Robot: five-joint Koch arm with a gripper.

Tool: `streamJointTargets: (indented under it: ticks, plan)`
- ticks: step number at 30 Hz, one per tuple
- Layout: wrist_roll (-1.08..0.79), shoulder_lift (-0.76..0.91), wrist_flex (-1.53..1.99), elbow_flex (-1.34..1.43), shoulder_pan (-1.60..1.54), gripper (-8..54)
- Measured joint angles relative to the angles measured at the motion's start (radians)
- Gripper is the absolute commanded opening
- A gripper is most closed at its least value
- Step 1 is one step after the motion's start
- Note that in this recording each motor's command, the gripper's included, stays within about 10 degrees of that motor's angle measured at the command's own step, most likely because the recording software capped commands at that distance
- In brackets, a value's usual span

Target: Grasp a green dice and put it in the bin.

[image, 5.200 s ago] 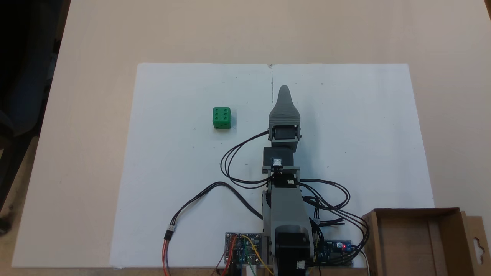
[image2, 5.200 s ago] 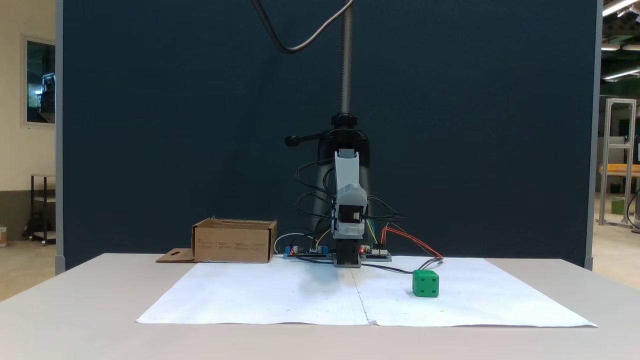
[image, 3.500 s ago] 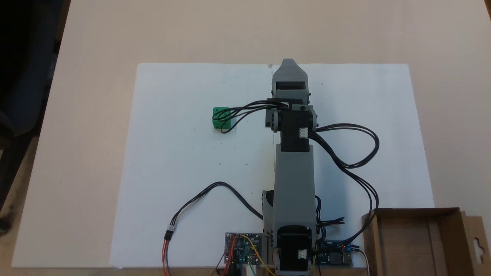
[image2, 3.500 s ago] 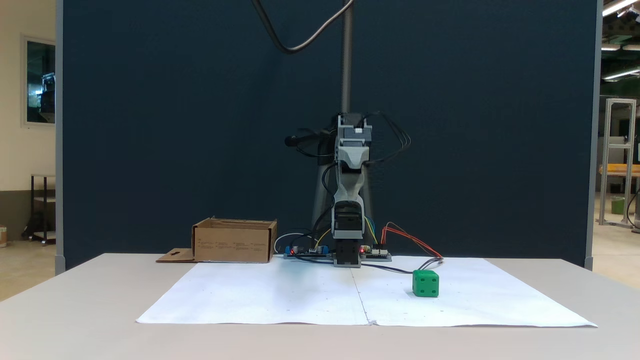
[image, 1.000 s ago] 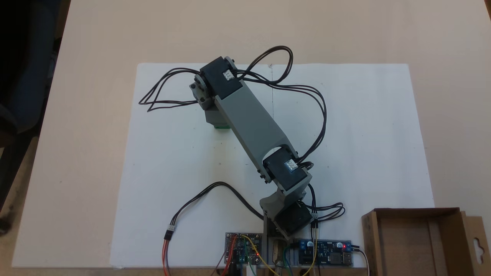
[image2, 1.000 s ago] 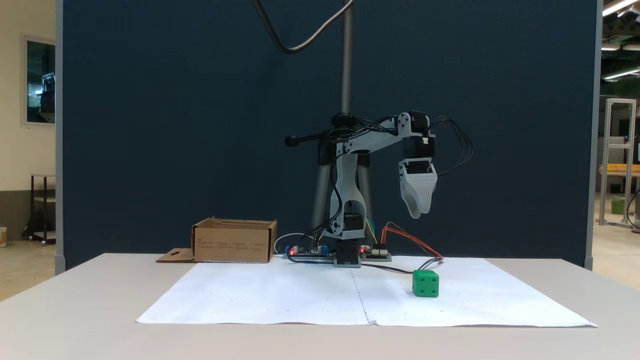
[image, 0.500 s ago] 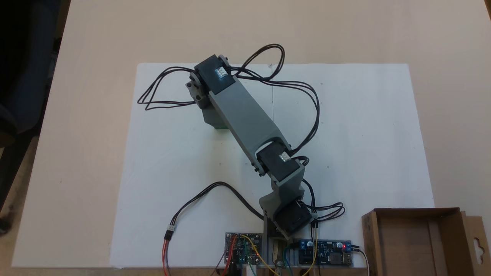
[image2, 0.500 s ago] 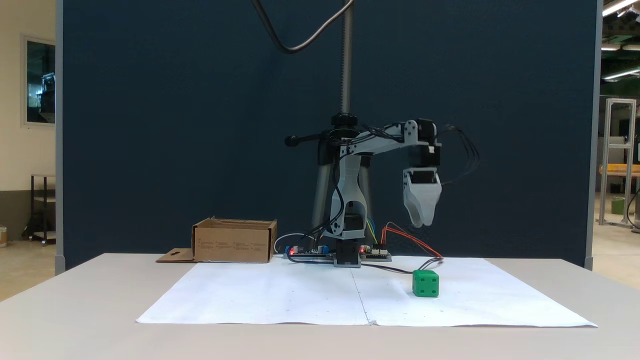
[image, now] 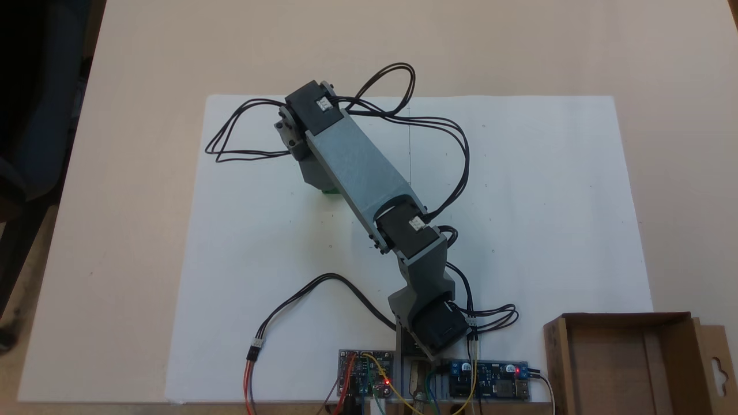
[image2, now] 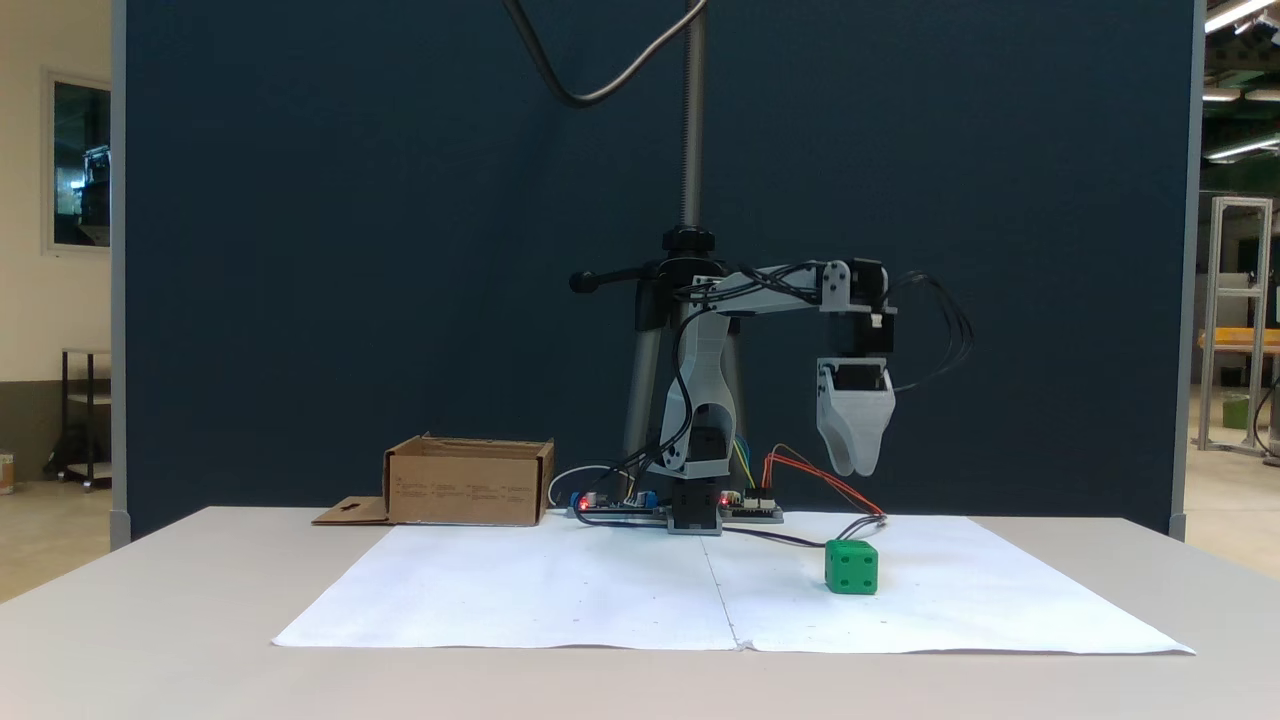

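Start with the fixed view from the front. Take the green dice [image2: 852, 568] as your landmark: it sits flat on the white paper sheet [image2: 600, 600], and the gripper [image2: 854, 466] hangs well above it, pointing down and almost straight over it. The jaws hold nothing, and from here they lie one behind the other, so you cannot tell how far they are parted. Before you descend, open them wider than the cube, lower straight down so one jaw passes each side, and square them to two opposite flat faces. The dice looks like smooth hard plastic with rounded edges and recessed pips, so a corner grip would probably slip; close low on the faces. The cardboard bin [image2: 468, 482], far to the left of the dice in this view, has low matte walls and a flap lying on the worktop [image2: 200, 640].

In the fixed view from above, only a sliver of the green dice [image: 330, 191] shows under the grey, ribbed printed arm link [image: 357, 167]. The loose black cables [image: 242, 129] loop just beyond the dice; keep them out of the jaws. The bin [image: 669, 320] is well apart from the dice, at the lower right, open-topped with a hang-hole tab.
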Motion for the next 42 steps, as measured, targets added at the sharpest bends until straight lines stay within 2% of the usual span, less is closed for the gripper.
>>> streamJointTargets:
  ticks: [16, 25, 42]
  plan:
    - [0.000, -0.041, -0.044, 0.003, 0.025, 43.9]
    - [0.000, -0.044, -0.169, 0.152, 0.025, 43.9]
    - [0.000, -0.043, -0.276, 0.250, 0.043, 43.3]
